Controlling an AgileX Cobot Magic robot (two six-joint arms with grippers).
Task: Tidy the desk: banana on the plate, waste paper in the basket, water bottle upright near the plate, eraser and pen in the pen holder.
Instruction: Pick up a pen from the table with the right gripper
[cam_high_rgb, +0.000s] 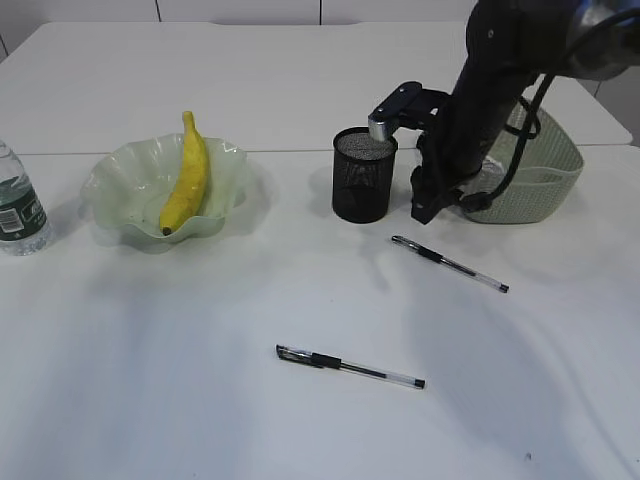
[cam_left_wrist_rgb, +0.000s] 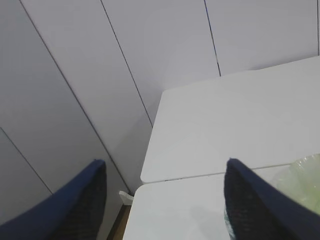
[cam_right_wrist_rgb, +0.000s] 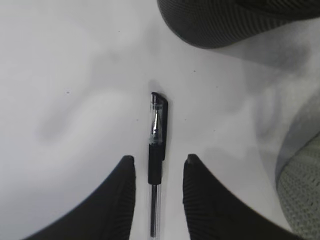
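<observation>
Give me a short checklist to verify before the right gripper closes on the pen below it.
1. Right gripper open: ok.
2. Near pen lies between its fingers: ok.
3. Fingers lowered to the table: not ok.
4. Pen holder upright and close: ok.
5. Basket clear of the fingers: ok.
6. Second pen still to collect: not ok.

The right arm (cam_high_rgb: 500, 60) is bulky glossy black with a black cable looped beside it and a silver-edged wrist block; its fingers (cam_right_wrist_rgb: 115, 200) are ribbed black, the left gripper's fingers (cam_left_wrist_rgb: 260, 200) dark blue
</observation>
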